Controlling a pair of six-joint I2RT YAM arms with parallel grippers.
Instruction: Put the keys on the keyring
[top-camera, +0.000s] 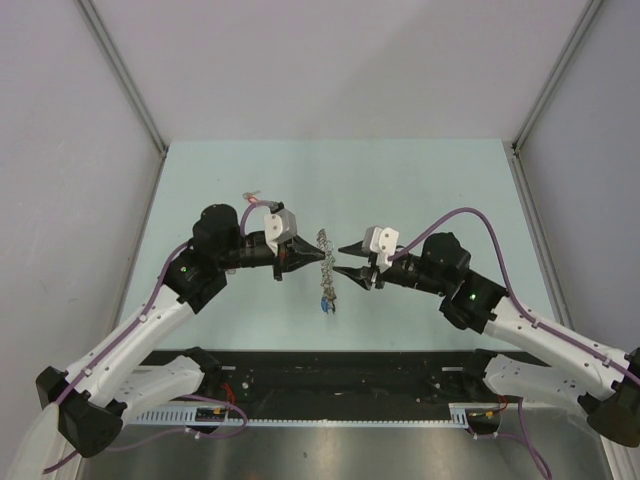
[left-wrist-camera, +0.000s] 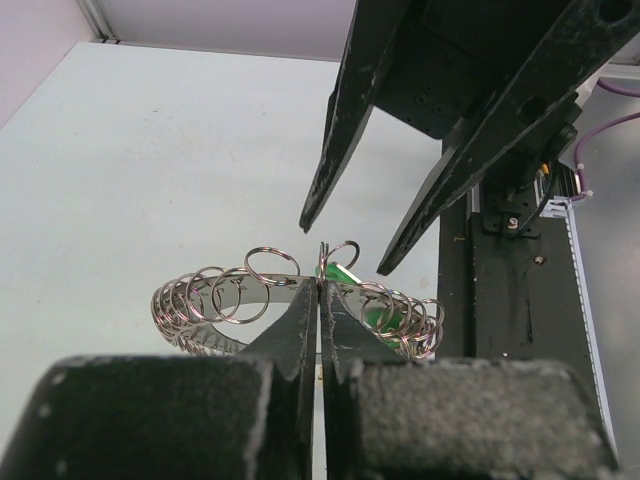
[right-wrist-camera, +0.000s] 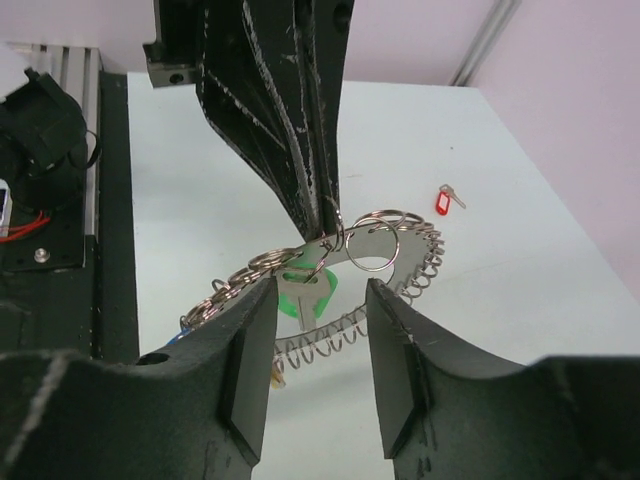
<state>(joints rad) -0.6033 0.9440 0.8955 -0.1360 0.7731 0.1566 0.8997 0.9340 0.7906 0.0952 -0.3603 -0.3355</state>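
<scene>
A: Silvery metal, the keyring (top-camera: 326, 262). It sits at dead centre of the counter (top-camera: 420, 180) and is held up on edge. The left pincer (top-camera: 300, 255) comes in from 9 o'clock and is clamped tight on the hoop's rim.

B: Agreed. In its own wrist view the jaws are pressed together on the band, with small rings (left-wrist-camera: 215, 295) fanned out to either side. Right pincer (top-camera: 345, 262)?

A: It comes in from 3 o'clock with its jaws apart. In the right wrist view they flank the green key (right-wrist-camera: 305, 295), and I can't see them touching it.

B: Is that key on?

A: It looks so to me. It hangs from one of the small rings at the hoop and nothing else is holding it. I'd count that one done, though the threading itself is too fine to confirm.

B: Anything else already on the hoop?

A: Blue tags (top-camera: 325, 303) dangle at the hoop's 6 o'clock. I can't tell whether they brush the counter.

B: What's left?

A: The red key (right-wrist-camera: 444, 201) lies loose on the counter, well apart, about 11 o'clock from the hoop in the top view. I see a black tag hanging beside the blue ones.

B: So it's part-way, with at least the red key still to go.
</scene>
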